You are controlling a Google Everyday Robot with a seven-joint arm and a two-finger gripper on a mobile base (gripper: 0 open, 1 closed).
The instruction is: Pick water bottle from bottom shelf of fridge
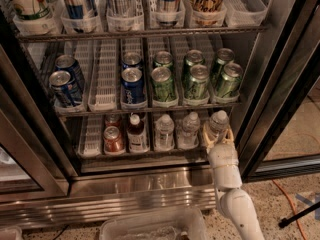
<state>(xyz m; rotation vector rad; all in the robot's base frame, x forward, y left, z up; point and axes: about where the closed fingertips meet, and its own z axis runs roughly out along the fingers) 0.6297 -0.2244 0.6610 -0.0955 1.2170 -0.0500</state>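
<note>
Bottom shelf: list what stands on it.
Left to right: red can, dark-liquid bottle, two clear bottles, then the water bottle with the gripper at it, covering its base. Anything behind this row is mostly hidden.
</note>
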